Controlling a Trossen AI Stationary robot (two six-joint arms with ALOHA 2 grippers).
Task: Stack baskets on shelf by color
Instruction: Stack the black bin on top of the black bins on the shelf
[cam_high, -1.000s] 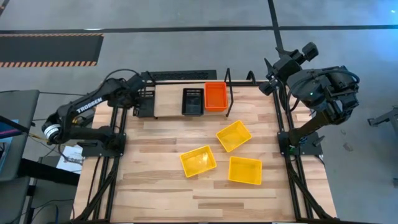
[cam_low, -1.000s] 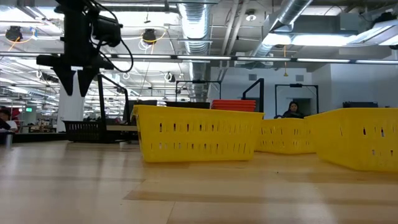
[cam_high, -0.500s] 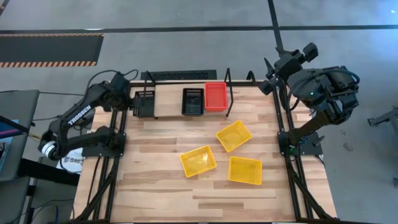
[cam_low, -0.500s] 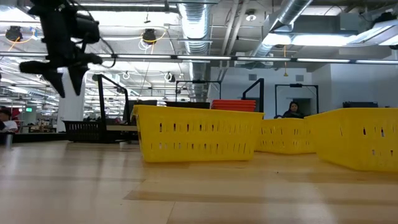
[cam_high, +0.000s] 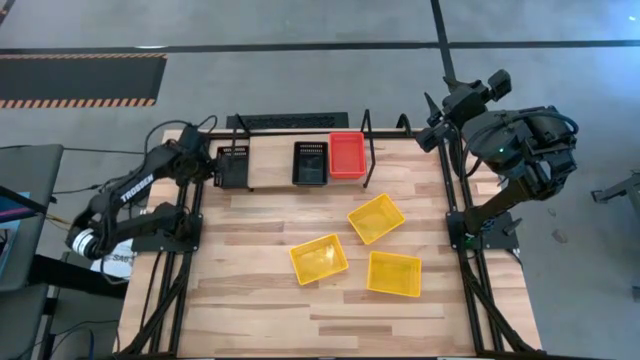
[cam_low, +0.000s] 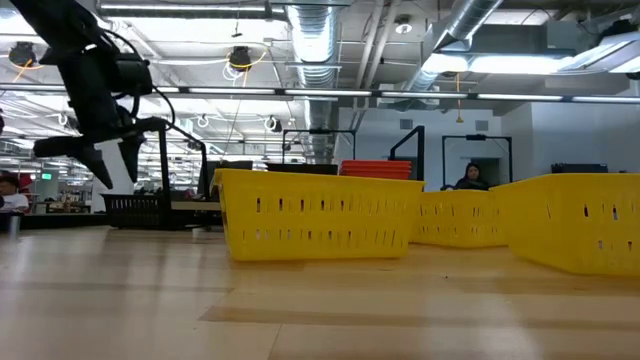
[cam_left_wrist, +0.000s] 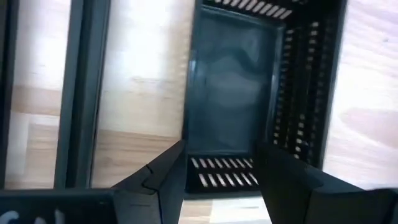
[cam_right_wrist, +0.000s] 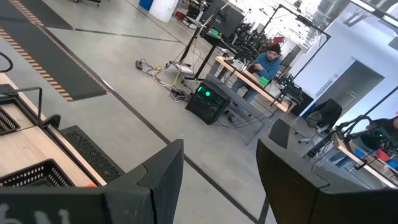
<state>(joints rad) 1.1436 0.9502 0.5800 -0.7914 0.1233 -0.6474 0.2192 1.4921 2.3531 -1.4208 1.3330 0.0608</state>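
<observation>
My left gripper (cam_left_wrist: 217, 180) hangs with its two dark fingers (cam_left_wrist: 165, 180) spread apart and nothing between them, just above the black mesh-sided plastic basket (cam_high: 232, 166) that sits at the left end of the shelf (cam_high: 272, 172), a light wooden board in a black wire frame running along the far edge of the plank tabletop (cam_high: 250, 300). In the low view that gripper (cam_low: 108, 160) floats clear above the black basket (cam_low: 135, 210), not touching it. Further along the board, a second black mesh basket (cam_high: 310, 162) stands right beside a red-orange mesh basket (cam_high: 347, 156), the two touching side to side at the shelf's right end, just inside the upright wire loop. Out on the tabletop lie three yellow mesh baskets: one (cam_high: 376, 218) nearest the shelf, one (cam_high: 319, 259) toward the middle, and one (cam_high: 394, 274) closer to the right edge, all near each other but apart. My right gripper (cam_right_wrist: 214, 180) waits off the far right corner of the table, raised and pointing out into the room, its fingers parted and holding nothing. A person (cam_low: 467, 178) sits in the room behind.
</observation>
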